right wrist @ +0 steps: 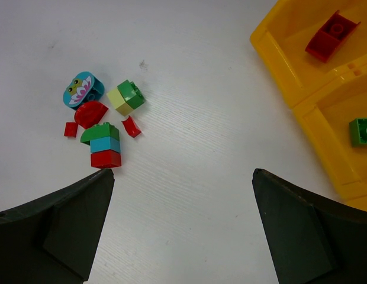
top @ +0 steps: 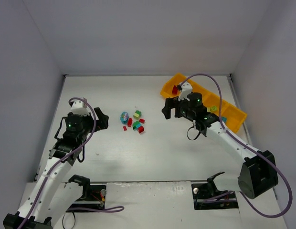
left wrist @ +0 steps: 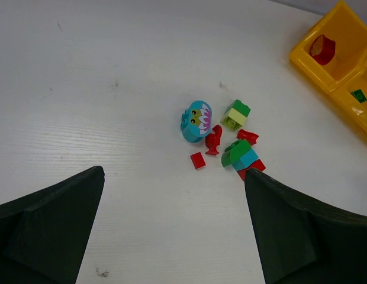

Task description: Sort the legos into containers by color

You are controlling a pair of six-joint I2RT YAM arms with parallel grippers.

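Your left gripper (left wrist: 173, 174) stands wide open and holds nothing. Its two dark fingers (left wrist: 53, 231) frame the bottom of its wrist view, with bare table (left wrist: 112, 89) between them. Your right gripper (right wrist: 182, 174) is spread just as wide and is also empty, and it hangs over the table between the pile and the tray (right wrist: 278, 65). Most of the legos (top: 132, 121) lie loose in one small cluster near the middle of the table, well apart from the tray, and in the top view they sit between your two grippers. In that cluster you can pick out a teal piece with a printed face (left wrist: 196, 120). Near it is a pale yellow-green brick joined to a dark green one (left wrist: 235, 114). There is also a stack of green, teal and red (right wrist: 103, 145), a red dome (right wrist: 90, 112) just beside the face piece, and a couple of small red bits (left wrist: 198, 160). The tray lies at the right rear of the table, set at an angle. Its end compartment nearest the pile holds one red brick (right wrist: 331, 35), and the next compartment holds one dark green brick (right wrist: 362, 131). Farther along the tray, the top view shows a pale green piece (top: 213, 109) and a teal bit (top: 223, 119) beside your right arm (top: 229, 138). You cannot tell which compartment each of these is in.
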